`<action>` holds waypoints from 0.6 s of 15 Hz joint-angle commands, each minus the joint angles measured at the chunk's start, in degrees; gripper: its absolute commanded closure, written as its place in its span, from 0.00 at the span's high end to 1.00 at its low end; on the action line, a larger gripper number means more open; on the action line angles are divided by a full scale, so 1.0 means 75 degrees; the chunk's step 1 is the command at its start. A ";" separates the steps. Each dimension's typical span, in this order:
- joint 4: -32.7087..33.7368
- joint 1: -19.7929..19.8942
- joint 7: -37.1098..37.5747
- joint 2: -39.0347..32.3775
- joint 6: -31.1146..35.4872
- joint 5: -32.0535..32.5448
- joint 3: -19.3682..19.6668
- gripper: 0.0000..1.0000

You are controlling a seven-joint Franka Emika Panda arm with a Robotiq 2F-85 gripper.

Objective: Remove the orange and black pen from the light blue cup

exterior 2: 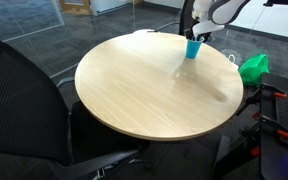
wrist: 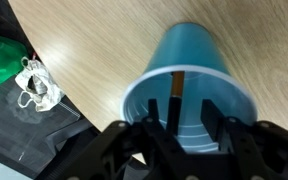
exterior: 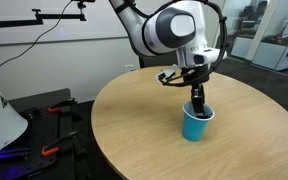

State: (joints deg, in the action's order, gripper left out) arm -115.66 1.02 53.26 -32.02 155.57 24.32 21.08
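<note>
The light blue cup (exterior: 194, 126) stands upright on the round wooden table (exterior: 134, 120), near its edge; it also shows in an exterior view (exterior 2: 193, 48). In the wrist view I look at a slant into the cup (wrist: 189, 50). The orange and black pen (wrist: 176, 85) leans inside it against the far wall. My gripper (wrist: 181, 103) is open, its fingertips dipped into the cup's mouth on either side of the pen, the pen closer to one finger. In both exterior views the gripper (exterior: 196, 100) (exterior 2: 197, 35) sits directly over the cup and hides the pen.
A green bag (exterior 2: 252, 67) and a white crumpled object (wrist: 34, 85) lie on the dark floor beyond the table edge. A black chair (exterior 2: 24, 100) stands at the table's other side.
</note>
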 commanded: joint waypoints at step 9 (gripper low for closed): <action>0.0253 -0.0120 -0.0299 -0.0109 0.0122 -0.0387 0.0221 0.48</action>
State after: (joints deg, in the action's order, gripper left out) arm -114.41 1.01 52.90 -32.52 155.57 22.98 21.45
